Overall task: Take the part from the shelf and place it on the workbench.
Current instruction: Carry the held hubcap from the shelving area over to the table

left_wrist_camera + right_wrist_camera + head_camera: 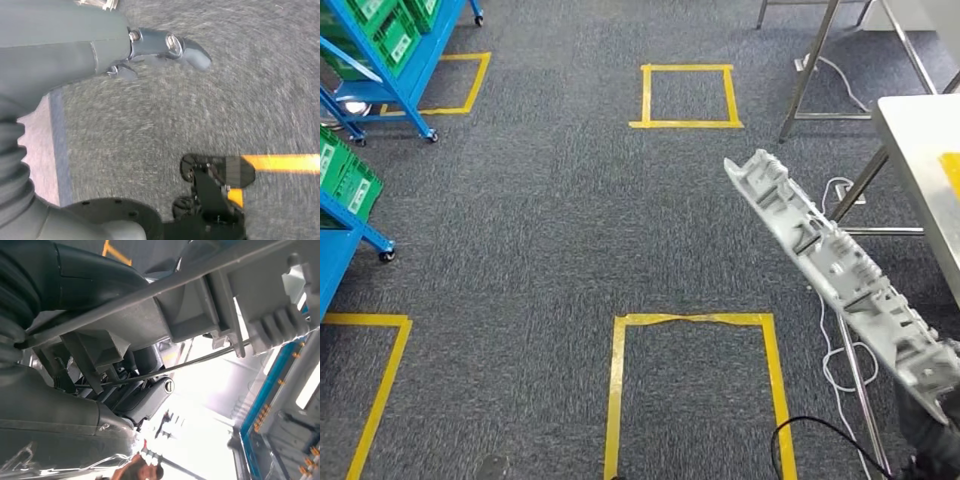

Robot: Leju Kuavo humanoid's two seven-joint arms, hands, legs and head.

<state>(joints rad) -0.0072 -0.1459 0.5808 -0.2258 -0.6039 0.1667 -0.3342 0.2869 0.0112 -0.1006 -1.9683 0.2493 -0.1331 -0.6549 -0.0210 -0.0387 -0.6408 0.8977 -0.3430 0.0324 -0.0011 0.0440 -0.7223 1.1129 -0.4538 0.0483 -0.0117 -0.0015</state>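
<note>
While the right hand point(933, 425) grips the long grey ribbed plastic part point(841, 265) above dark grey carpet point(546, 230) marked with yellow tape squares point(688, 96), the steel workbench point(916, 150) stands just beside it; the left hand point(113, 45) hangs empty, fingers apart.

I can't read any text from here. The green crates point(392, 30) on the blue shelf point(422, 75) carry white labels, but their print is too small to make out.

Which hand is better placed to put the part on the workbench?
Probably the right hand: it already holds the grey part beside the workbench. The left hand holds nothing, over carpet.
</note>
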